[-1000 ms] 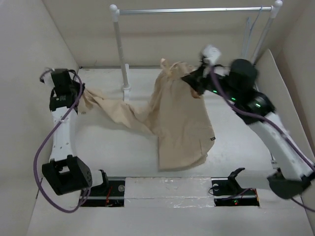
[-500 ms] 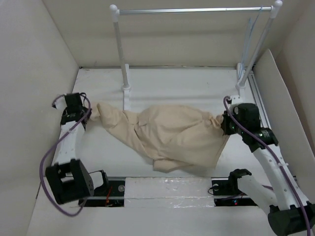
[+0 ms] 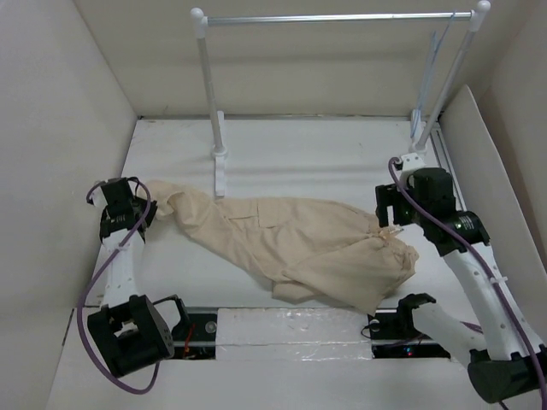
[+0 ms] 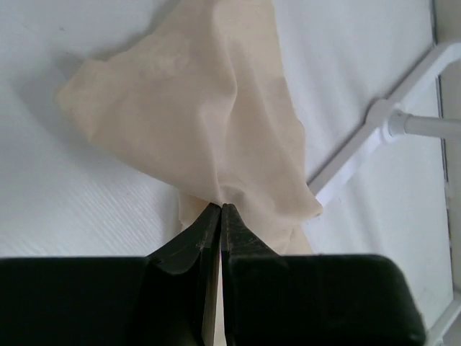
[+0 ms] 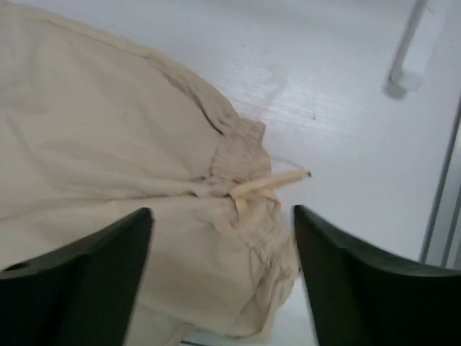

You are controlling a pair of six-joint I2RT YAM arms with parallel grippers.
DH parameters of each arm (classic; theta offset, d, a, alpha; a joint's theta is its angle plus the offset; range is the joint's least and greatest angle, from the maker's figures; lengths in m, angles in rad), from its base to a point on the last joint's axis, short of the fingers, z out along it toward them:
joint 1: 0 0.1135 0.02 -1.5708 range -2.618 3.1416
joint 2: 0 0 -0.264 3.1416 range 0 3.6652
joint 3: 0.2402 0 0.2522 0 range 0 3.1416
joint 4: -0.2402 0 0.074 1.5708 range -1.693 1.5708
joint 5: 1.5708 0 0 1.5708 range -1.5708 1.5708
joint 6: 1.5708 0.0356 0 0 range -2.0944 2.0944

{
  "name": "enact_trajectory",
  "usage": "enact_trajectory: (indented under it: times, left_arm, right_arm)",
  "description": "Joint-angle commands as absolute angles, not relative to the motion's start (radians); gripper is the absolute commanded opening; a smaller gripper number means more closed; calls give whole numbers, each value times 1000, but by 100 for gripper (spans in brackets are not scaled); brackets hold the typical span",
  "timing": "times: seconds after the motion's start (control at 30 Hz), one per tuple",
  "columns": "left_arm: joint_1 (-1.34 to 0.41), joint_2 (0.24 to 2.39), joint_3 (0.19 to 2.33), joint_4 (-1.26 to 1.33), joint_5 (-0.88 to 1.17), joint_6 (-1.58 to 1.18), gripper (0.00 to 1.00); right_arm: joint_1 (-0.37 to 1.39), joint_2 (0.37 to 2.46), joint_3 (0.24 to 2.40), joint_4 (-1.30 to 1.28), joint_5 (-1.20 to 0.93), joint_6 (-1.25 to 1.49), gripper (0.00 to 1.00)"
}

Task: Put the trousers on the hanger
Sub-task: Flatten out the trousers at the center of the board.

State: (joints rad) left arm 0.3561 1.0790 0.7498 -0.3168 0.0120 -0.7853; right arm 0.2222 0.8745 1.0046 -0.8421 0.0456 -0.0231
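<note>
The trousers (image 3: 291, 248) sprawl crumpled across the middle of the table (image 3: 299, 154), one end toward 9 o'clock, the gathered waistband (image 5: 238, 151) toward 4 o'clock. They look like soft, light cotton that will sag wherever unsupported, so the firmer waistband seems the best hold. The hanger (image 3: 427, 73) hangs at 1 o'clock on the rack (image 3: 333, 17), well apart from the cloth. The left gripper (image 4: 220, 209) is clamped tight on the 9 o'clock end; the right gripper (image 5: 222, 210) stands wide open and empty above the waistband's drawstring (image 5: 270, 184)
</note>
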Motion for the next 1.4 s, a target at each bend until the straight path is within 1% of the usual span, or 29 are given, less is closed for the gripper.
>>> enact_trajectory:
  times: [0.0,0.03,0.07,0.1,0.13,0.17,0.2,0.23,0.3,0.33,0.43,0.57,0.67,0.73,0.87,0.93,1.0,1.03,1.07,1.13,1.17,1.2,1.23,1.3,1.33,1.37]
  left_arm:
    - [347,1051,743,-318,89,-781,0]
    - [336,1049,735,-304,118,-788,0]
    - [336,1046,727,-299,126,-792,0]
    - [336,1042,718,-295,132,-792,0]
    - [336,1039,715,-288,143,-788,0]
    - [336,1034,715,-290,146,-785,0]
    - [324,1028,718,-291,144,-784,0]
    - [310,1017,722,-291,135,-781,0]
    - [301,1003,733,-293,137,-779,0]
    - [301,1000,739,-291,143,-779,0]
    - [301,996,755,-290,163,-782,0]
    - [301,997,761,-284,169,-781,0]
    - [301,1006,755,-272,170,-778,0]
    - [301,1019,755,-265,157,-773,0]
    - [301,1028,775,-259,155,-772,0]
    - [301,1038,784,-252,164,-778,0]
    - [301,1040,787,-232,176,-791,0]
    - [301,1043,791,-224,179,-799,0]
    - [301,1043,792,-219,179,-799,0]
    - [301,1045,804,-218,176,-801,0]
    - [301,1051,807,-218,170,-799,0]
    - [301,1051,808,-216,167,-799,0]
    - [301,1054,811,-215,164,-801,0]
    - [301,1060,818,-204,169,-811,0]
    - [301,1066,827,-196,172,-821,0]
    - [301,1072,834,-177,184,-830,0]
  right_arm:
    - [307,977,1054,-706,25,-96,75]
    - [327,1024,1043,-621,8,-100,57]
    - [340,1078,1032,-577,-65,-101,45]
    - [341,1200,1031,-556,-83,-103,42]
    - [341,1254,1041,-519,-66,-98,45]
    - [341,1300,1037,-491,-7,-94,53]
    - [330,1359,1029,-464,30,-86,74]
    - [315,1380,1002,-396,41,-81,82]
    - [238,1443,980,-353,-27,-63,93]
    - [220,1468,976,-339,-41,-57,94]
    - [201,1519,985,-368,52,-34,97]
    - [170,1522,927,-319,40,-2,96]
    - [146,1560,907,-284,8,40,91]
    - [120,1591,894,-291,-67,66,82]
    - [110,1557,853,-270,-113,107,78]
    - [101,1522,842,-287,-106,121,81]
    - [89,1509,839,-296,-103,130,87]
    - [53,1520,830,-295,-164,147,77]
    - [52,1520,830,-295,-164,147,77]
    - [29,1537,798,-264,-237,173,59]
    - [20,1542,787,-232,-251,181,30]
    - [20,1540,778,-218,-259,189,11]
    - [20,1526,756,-201,-258,201,1]
    - [29,1458,741,-177,-226,201,0]
    - [47,1359,749,-181,-191,183,0]
    - [58,1301,764,-224,-170,172,0]
